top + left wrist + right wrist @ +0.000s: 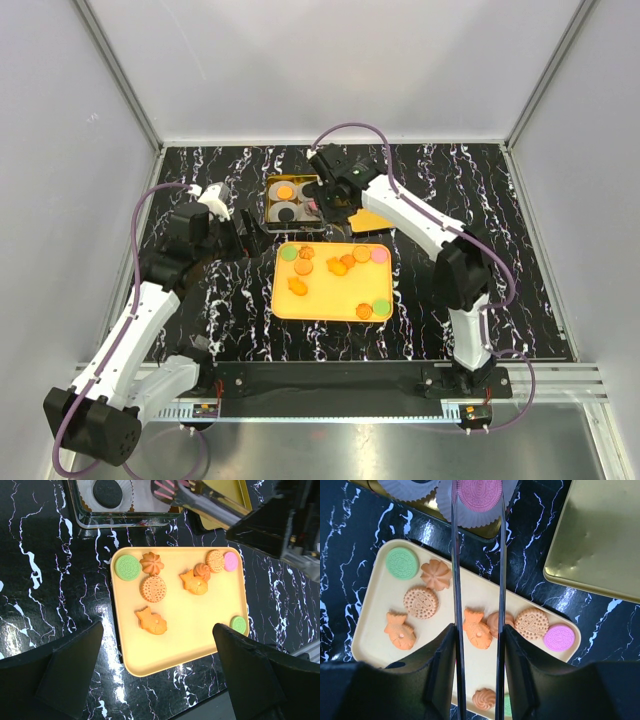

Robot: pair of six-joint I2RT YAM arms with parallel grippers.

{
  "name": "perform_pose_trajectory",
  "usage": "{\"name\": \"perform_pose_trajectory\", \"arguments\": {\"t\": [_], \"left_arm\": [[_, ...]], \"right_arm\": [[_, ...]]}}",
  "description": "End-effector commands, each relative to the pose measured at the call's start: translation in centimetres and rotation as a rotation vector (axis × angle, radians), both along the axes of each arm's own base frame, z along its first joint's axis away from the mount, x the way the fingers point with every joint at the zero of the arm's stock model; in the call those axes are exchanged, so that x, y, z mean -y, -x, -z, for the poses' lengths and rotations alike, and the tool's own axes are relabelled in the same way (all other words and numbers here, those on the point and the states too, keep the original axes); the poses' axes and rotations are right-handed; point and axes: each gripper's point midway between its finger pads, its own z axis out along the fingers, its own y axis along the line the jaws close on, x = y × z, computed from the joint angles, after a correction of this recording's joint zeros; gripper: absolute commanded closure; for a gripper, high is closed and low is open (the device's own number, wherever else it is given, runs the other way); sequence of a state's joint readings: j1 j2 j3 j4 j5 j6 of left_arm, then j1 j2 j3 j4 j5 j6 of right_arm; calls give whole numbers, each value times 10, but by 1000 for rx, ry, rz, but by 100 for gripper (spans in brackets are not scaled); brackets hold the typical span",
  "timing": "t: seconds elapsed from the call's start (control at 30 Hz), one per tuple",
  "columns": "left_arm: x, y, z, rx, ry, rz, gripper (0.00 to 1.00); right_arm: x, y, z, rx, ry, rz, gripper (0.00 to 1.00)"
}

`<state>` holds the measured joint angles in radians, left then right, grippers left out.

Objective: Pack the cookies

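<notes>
Several cookies lie on the yellow tray (330,305): orange fish, swirl and round ones, green ones (128,567) and a pink one (559,637). The tin (270,200) behind the tray holds white liners with an orange cookie (285,191) and a black cookie (107,492). My right gripper (477,630) is shut on metal tongs (454,555) over the tin. The tong tips straddle a pink cookie (480,492) lying in a liner (470,517); I cannot tell whether they pinch it. My left gripper (243,235) is open and empty, above the table left of the tray.
The gold tin lid (600,535) lies flat right of the tin, behind the tray's right end. The black marbled table (200,300) is walled by white panels. The right arm (420,220) reaches over the lid.
</notes>
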<state>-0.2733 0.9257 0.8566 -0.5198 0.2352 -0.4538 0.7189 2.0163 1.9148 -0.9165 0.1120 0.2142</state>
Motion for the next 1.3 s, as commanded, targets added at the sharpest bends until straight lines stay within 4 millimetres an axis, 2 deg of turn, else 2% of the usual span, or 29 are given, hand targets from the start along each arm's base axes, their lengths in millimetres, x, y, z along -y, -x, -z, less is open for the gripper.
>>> {"name": "perform_pose_trajectory", "arguments": {"t": [0.0, 0.13, 0.6, 0.73, 0.93, 1.07, 1.17, 1.27], "left_arm": [[4, -6, -10, 52, 34, 12, 1], [5, -6, -11, 55, 36, 13, 1], [4, -5, -11, 57, 36, 13, 1], [5, -6, -12, 59, 39, 14, 1], [5, -6, -12, 60, 37, 13, 1], [4, -6, -11, 58, 36, 12, 1], [5, -6, -11, 57, 36, 13, 1], [5, -6, -12, 59, 38, 15, 1]], "right_arm": [[-9, -16, -13, 53, -34, -5, 54], [-10, -16, -4, 45, -27, -4, 53], [-8, -19, 0, 43, -18, 7, 52], [-9, -18, -2, 48, -22, 5, 48], [-11, -19, -8, 51, -37, 1, 46], [-12, -18, -15, 58, -45, -4, 45], [-8, -20, -32, 94, -58, -1, 48], [4, -24, -54, 114, -85, 14, 48]]}}
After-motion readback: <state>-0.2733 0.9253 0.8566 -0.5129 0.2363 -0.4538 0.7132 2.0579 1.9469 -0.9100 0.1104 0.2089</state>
